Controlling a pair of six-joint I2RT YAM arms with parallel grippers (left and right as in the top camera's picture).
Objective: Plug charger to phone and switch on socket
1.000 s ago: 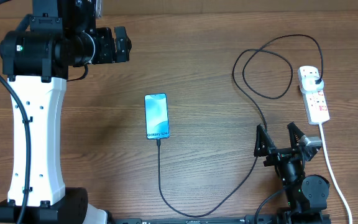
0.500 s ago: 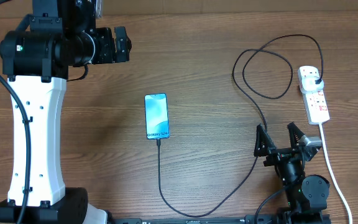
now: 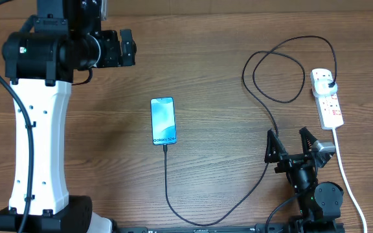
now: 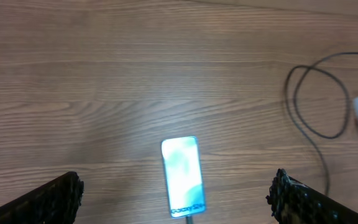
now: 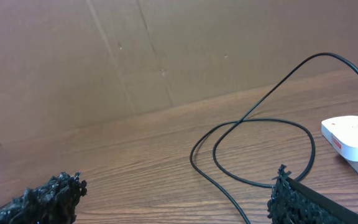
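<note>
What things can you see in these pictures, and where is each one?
table: one, brown wood, under everything.
phone: one, blue-white screen with a dark frame, lying flat mid-table.
charger: one, black. Its tip meets the phone's near end, the cable loops on the right, and its plug sits in the socket.
socket: one, white with red marks, on the right side of the table.
cord: one, thick and white, running from the socket to the near edge.
board: one, brown, standing behind the table.
left gripper: one, black, open and empty, far left.
right gripper: one, black, open and empty, near right beside the cable.
</note>
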